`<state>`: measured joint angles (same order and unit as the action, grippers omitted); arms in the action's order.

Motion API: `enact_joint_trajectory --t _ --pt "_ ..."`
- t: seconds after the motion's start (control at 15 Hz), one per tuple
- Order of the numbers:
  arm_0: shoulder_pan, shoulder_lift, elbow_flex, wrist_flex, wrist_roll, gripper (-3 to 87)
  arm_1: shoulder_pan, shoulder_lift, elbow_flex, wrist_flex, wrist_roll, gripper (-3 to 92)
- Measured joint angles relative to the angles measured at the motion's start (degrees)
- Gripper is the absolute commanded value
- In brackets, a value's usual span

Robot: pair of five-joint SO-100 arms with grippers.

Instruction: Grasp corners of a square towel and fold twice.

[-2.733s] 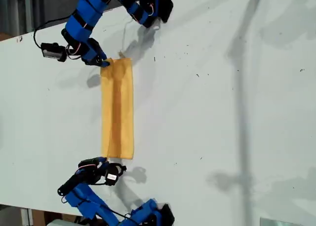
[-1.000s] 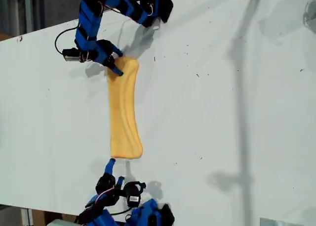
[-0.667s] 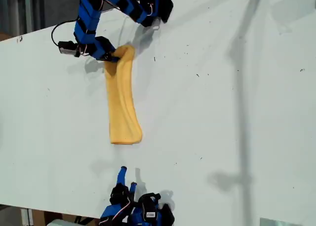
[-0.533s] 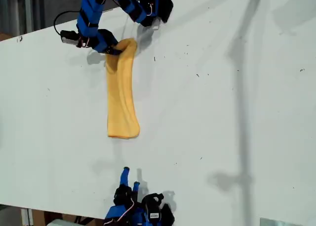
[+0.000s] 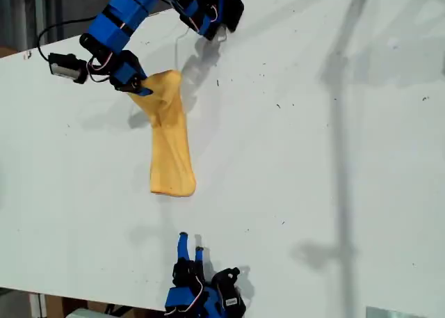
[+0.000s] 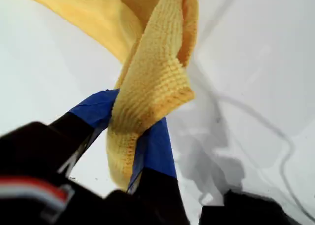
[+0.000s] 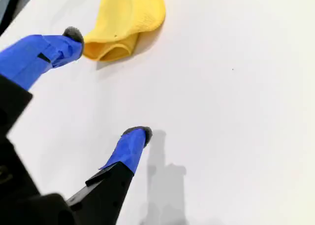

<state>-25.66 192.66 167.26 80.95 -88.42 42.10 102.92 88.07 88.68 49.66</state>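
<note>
Towel (image 5: 170, 147) lies as a narrow folded strip on the white tabletop (image 5: 313, 158), one end raised and twisted. My first claw (image 5: 139, 88) is pinching that raised end, with the terry bunched between its blue fingers (image 6: 160, 146). Cloth reads as light, soft and limp; it sags and will not hold its shape. The grip looks secure because of the nap. The towel's far end rests flat, its folded edge offering the next hold. Beyond that end, apart from the towel, my second claw (image 5: 189, 243) stands spread and empty.
</note>
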Motion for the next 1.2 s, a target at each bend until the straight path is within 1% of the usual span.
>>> enact_joint_trajectory --t 0.13,0.2,0.33,0.4,0.6,0.8,0.93,1.0,1.07,1.13,1.2 --pt "-1.0 3.5 4.8 -1.3 2.5 33.8 -2.2 -1.5 -7.6 -1.8 -2.1 -0.1" --pt "-2.5 4.6 7.5 -3.2 4.6 34.6 -3.4 -3.3 -9.1 -5.5 -3.7 -0.1" --pt "-6.3 5.6 9.8 -4.8 6.8 35.0 -7.1 -9.6 -12.4 -14.2 -6.1 -0.1" --pt "-6.9 5.6 10.2 -5.0 6.9 35.1 -9.1 -14.4 -14.9 -18.0 -6.7 -0.1" --pt "-7.8 5.8 10.4 -5.0 6.9 34.8 -13.5 -35.4 -32.7 -22.9 -7.6 -0.1" --pt "-7.8 5.8 10.7 -5.0 6.9 34.7 -16.3 -43.4 -34.3 -34.5 -9.5 -0.1" --pt "-7.8 5.8 10.7 -5.0 6.9 34.7 -17.1 -44.7 -34.3 -37.7 -9.8 0.5" --pt "-7.8 5.8 10.7 -5.0 6.9 34.7 -17.0 -44.9 -34.3 -38.1 -9.8 6.9" --pt "-7.8 5.8 10.7 -5.0 6.9 34.7 -16.9 -44.9 -34.3 -38.1 -9.7 19.1" --pt "-7.8 5.8 10.7 -5.0 6.9 34.7 -16.9 -44.9 -34.3 -38.3 -9.7 24.8" --pt "-7.8 5.8 10.7 -5.0 6.9 34.7 -16.7 -44.9 -34.3 -38.8 -9.7 26.1"
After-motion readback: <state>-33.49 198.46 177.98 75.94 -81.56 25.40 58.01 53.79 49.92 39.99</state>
